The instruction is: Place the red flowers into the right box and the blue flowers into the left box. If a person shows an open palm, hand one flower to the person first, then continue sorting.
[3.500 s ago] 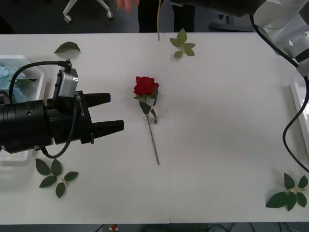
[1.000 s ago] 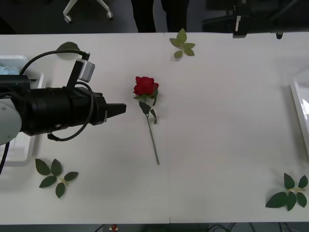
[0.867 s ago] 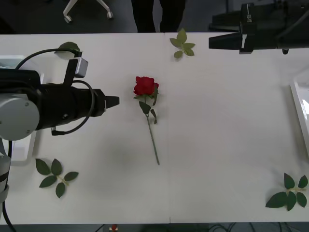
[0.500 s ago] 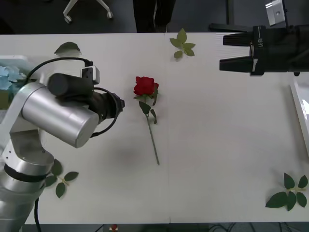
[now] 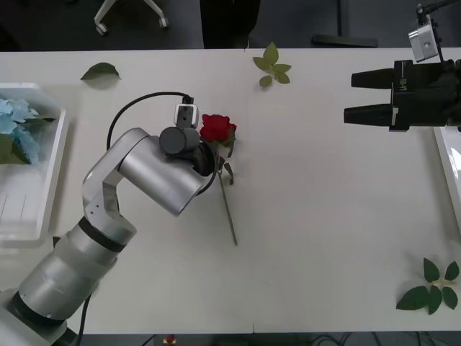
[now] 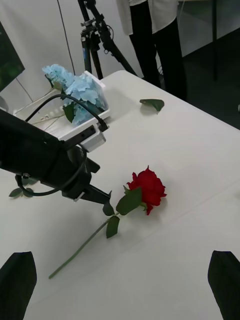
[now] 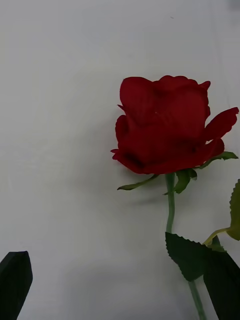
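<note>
1. One red rose (image 5: 217, 127) lies flat on the white table (image 5: 324, 216), a little left of centre in the front view, bloom toward the top of the frame and its thin stem (image 5: 228, 209) running down and slightly right.
2. The left gripper (image 7: 120, 280) hangs right over the flower; in its wrist view the black fingertips sit at the two lower corners, spread wide, with the bloom between and beyond them and nothing held.
3. The right gripper (image 5: 351, 96) waits at the upper right of the front view, jaws apart and empty, well away from the rose.
4. The blue flowers (image 5: 16, 122) already lie in the left box (image 5: 50, 180) at the left edge; the right box (image 5: 441, 166) shows as a sliver of rim at the right edge.
5. The rose looks featherlight, and I'd guess the fabric bloom is soft and easily crushed. The stem seems the stiffer part, so a pinch just below the head, clear of the leaves (image 7: 192, 255), seems safest; being so thin and flat on the table, it may slip.
</note>
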You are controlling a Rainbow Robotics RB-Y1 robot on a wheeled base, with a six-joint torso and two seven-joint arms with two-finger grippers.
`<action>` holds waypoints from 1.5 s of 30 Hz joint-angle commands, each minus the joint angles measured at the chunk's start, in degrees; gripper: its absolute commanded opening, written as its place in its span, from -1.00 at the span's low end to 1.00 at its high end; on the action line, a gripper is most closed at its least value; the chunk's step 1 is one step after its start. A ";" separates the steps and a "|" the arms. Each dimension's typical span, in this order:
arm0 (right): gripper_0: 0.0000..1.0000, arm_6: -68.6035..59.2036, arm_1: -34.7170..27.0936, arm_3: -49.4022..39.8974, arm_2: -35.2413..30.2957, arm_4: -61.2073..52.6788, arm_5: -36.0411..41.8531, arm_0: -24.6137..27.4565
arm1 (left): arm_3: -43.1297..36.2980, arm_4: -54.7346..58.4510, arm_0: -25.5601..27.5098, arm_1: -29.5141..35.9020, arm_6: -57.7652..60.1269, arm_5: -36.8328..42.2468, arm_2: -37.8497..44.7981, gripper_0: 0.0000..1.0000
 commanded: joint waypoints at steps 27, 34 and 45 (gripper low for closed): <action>1.00 0.41 -1.68 -1.23 -0.65 -0.23 -0.74 0.21 | 23.81 -1.63 -10.06 -4.49 -1.98 -15.57 -5.82 0.94; 1.00 0.41 -1.68 -1.23 -0.65 -0.32 -0.74 0.21 | 25.74 -2.60 -10.06 -4.49 -2.07 -15.57 -6.53 0.62; 1.00 0.41 -1.68 -1.23 -0.65 -0.32 -0.74 0.12 | 26.80 -3.57 -9.98 -4.49 -2.07 -15.57 -7.41 -0.77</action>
